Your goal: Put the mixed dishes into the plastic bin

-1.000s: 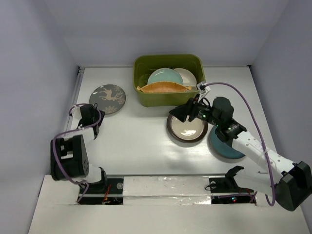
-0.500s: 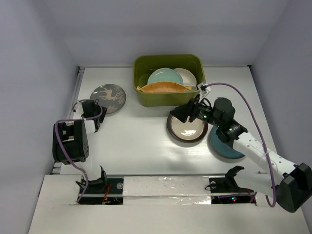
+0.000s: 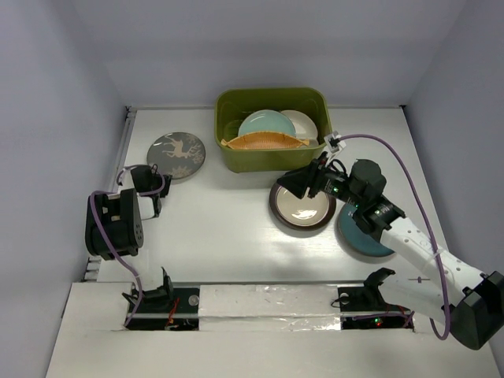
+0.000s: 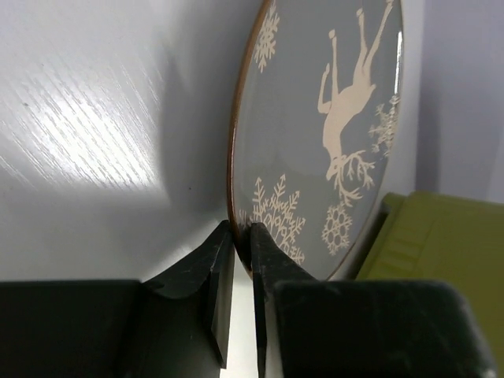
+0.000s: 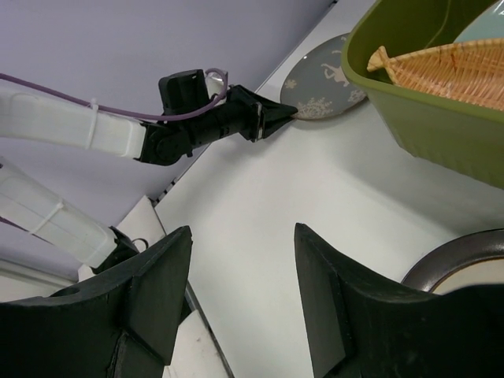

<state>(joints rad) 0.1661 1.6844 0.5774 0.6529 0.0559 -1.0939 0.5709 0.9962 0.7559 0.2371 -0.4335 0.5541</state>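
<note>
Left jaws now astride deer plate [image 4: 315, 157]

White links [image 3: 409, 240], black joints [image 3: 110, 228], purple cables [image 3: 370, 136]

Left jaws pinched together; right jaws spread wide, arm [image 3: 403, 238] outstretched.

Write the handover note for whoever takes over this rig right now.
Left gripper: jaws shut on the rim of the grey deer plate, which is left of the green bin and outside it.
Right gripper: open, empty, hovering at the far edge of the brown-rimmed plate.
Done: pale teal plate, cream plate and orange leaf-shaped plate are in the bin.
Left: the deer plate, the brown-rimmed plate, and the dark teal plate just right of it.
</note>
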